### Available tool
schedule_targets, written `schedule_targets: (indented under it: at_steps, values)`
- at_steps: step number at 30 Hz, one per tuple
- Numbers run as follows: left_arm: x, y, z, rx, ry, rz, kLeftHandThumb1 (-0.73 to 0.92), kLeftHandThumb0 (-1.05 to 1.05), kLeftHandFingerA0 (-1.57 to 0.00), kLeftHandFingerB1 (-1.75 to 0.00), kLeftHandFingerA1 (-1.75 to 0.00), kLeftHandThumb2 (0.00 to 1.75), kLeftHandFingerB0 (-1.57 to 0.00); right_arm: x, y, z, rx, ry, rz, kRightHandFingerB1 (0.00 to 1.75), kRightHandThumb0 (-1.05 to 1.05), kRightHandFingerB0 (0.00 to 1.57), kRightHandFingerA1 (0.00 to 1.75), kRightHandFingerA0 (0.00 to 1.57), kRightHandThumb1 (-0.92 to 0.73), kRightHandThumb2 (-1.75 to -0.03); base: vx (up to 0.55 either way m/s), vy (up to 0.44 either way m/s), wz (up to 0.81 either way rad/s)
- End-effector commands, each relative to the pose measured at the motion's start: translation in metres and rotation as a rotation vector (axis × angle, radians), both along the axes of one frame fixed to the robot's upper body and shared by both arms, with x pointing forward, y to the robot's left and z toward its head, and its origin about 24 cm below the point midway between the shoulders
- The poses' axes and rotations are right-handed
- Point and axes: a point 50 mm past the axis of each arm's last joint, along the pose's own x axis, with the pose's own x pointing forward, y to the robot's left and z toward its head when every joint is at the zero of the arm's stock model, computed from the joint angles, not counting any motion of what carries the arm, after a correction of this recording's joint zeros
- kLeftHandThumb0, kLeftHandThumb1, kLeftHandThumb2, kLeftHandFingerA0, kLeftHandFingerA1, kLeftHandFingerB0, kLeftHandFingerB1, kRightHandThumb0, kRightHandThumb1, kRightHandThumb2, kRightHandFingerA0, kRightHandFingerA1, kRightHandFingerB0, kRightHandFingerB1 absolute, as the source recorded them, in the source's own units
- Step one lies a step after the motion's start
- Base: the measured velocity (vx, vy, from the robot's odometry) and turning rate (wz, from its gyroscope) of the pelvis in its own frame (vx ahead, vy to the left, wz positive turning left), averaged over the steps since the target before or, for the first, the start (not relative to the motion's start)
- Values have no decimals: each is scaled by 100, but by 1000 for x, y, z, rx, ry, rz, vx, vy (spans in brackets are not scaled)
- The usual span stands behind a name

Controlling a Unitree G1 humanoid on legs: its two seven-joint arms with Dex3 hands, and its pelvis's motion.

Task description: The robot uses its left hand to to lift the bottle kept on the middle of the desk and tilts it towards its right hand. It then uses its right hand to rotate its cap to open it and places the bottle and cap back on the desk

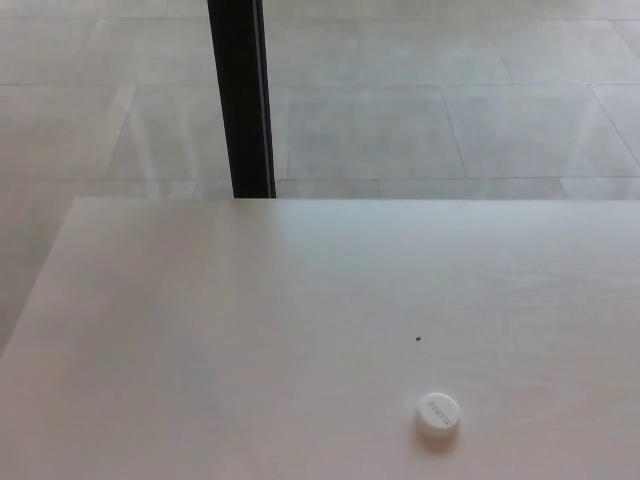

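The pale wooden tabletop (250, 330) filled the lower part of the head view, its far edge running straight across the middle of the picture. Beyond it lay a floor (420, 110) of large grey tiles, and a black upright post (240, 95) stood just behind the tabletop's far edge, left of centre. The white cap (438, 413) lay flat on the tabletop near the front, right of centre, with faint print on its top, too small to read. A tiny dark speck (417, 338) sat a little behind it. The bottle did not show. Neither hand showed, so the state of their fingers could not be told.
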Motion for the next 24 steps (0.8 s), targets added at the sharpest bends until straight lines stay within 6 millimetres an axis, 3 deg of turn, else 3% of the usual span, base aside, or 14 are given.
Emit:
schedule_targets:
  at_steps: [1, 2, 4, 5, 6, 7, 8, 10, 12, 19, 20, 21, 22, 24]
  values:
    - [-130, -1, -27, -6, -194, 1029, 92, -81, 0, -26, -30, 128, 0, -92, -10, -97, 635, -817, -832, 49, -30, 0, 54, 4, -61, -109, 0, 0, 0]
    - [-129, -3, -28, 7, -184, 936, 79, -92, 0, 0, -7, 102, 0, -89, -1, -109, 654, -767, -827, 29, -47, 17, 32, 6, -71, -63, 0, 0, 0]
    - [-126, -3, -29, 19, -240, 908, 92, -78, 0, -16, -14, 76, 0, -86, 13, -129, 726, -695, -801, 28, -46, 16, 31, 0, -73, -62, 0, 0, 0]
    - [-124, -3, -30, 3, -293, 917, 79, -94, 0, -16, -22, 116, 0, -87, 19, -136, 733, -605, -778, 27, -49, 15, 32, 1, -75, -63, 0, 0, 0]
    - [-124, -3, -31, 1, -299, 920, 79, -94, 0, -16, -22, 116, 0, -87, 19, -137, 733, -598, -776, 27, -49, 15, 32, 1, -75, -63, 0, 0, 0]
    - [-125, -3, -31, 1, -287, 892, 89, -89, 0, -5, -13, 81, 0, -88, 22, -141, 737, -569, -774, 28, -52, 17, 32, 2, -74, -62, 0, 0, 0]
    - [-125, -4, -34, -7, -257, 840, 72, -94, 0, -18, -20, 119, 0, -91, 30, -149, 739, -495, -743, 27, -51, 16, 27, 4, -74, -64, 0, 0, 0]
    - [-125, -6, -37, -6, -237, 823, 79, -99, 0, -10, -19, 121, 0, -90, 33, -153, 741, -461, -726, 27, -53, 17, 28, 5, -74, -64, 0, 0, 0]
    - [-125, -8, -39, -24, -206, 793, 68, -83, -2, -29, -37, 113, 0, -93, 37, -158, 760, -431, -710, 27, -53, 15, 32, 0, -76, -63, 0, 0, 0]
    - [-122, -10, -43, -22, -114, 718, 70, -88, -1, -37, -43, 111, -9, -100, 44, -167, 766, -356, -689, 27, -50, 14, 33, 2, -78, -63, 0, 0, 0]
    - [-123, -11, -44, -23, -111, 704, 89, -82, -1, -39, -47, 67, -5, -100, 44, -169, 769, -353, -693, 27, -50, 16, 27, 6, -75, -64, 0, 0, 0]
    - [-123, -11, -44, -24, -101, 691, 90, -82, -1, -38, -46, 68, -5, -100, 45, -169, 773, -349, -692, 27, -51, 16, 27, 6, -74, -64, 0, 0, 0]
    - [-123, -12, -45, -22, -86, 671, 71, -89, -3, -35, -39, 112, -6, -101, 46, -170, 783, -346, -682, 27, -51, 14, 33, 2, -76, -62, 0, 0, 0]
    - [-123, -13, -46, -17, -83, 659, 69, -86, -2, -32, -41, 111, -2, -100, 46, -171, 793, -350, -672, 26, -50, 15, 27, 6, -75, -65, 0, 0, 0]
